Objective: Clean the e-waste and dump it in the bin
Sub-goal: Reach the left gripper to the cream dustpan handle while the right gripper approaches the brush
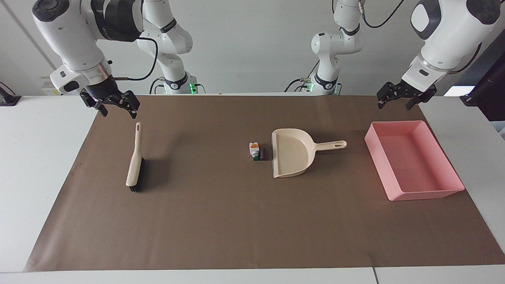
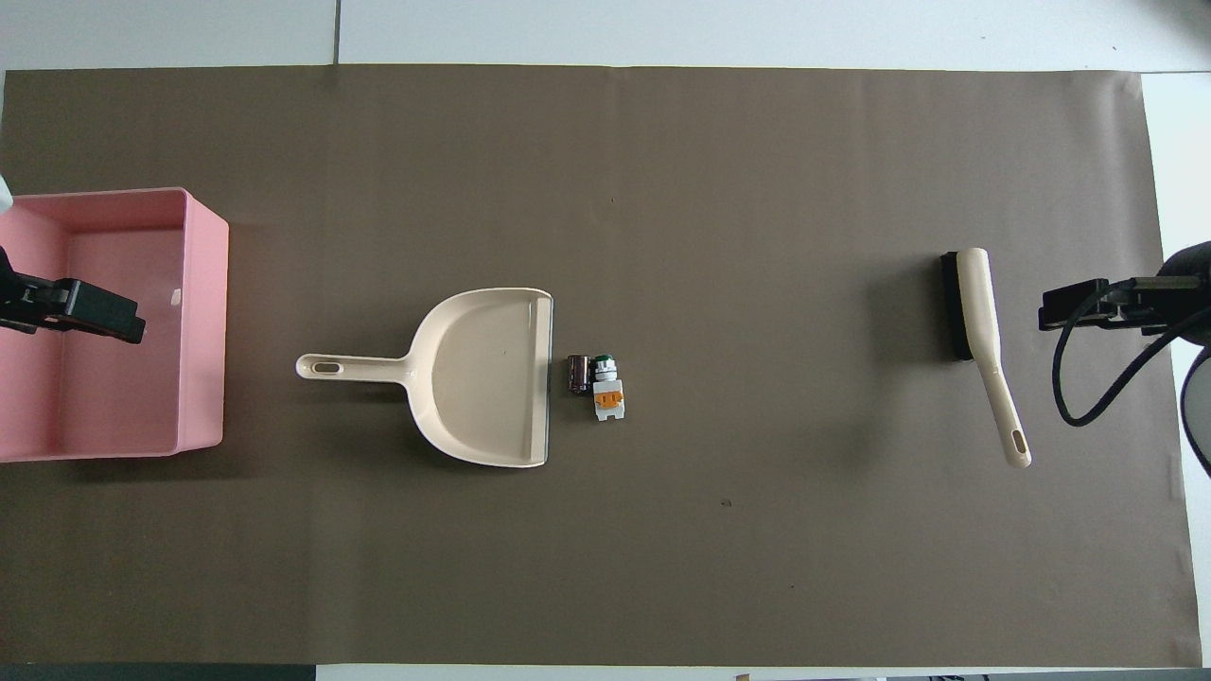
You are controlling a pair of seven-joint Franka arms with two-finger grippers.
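Both arms are glossy white with dark grey joint caps, black cables, and a black tool [image 1: 115, 105] each.

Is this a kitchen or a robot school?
Probably a robot lab, not a kitchen: two white robot arms stand at a plain white table covered by a brown mat, with a dustpan and brush laid out for practice.

A plain pale grey wall [image 1: 252, 43] runs along the robots' end of the scene, evenly lit and free of hard shadows. The white table [image 1: 39, 157] carries a wide brown paper sheet [image 1: 221, 221] over most of its top. A seam [image 2: 337, 33] splits the white tabletop, and a dark panel [image 1: 489, 90] stands at one edge
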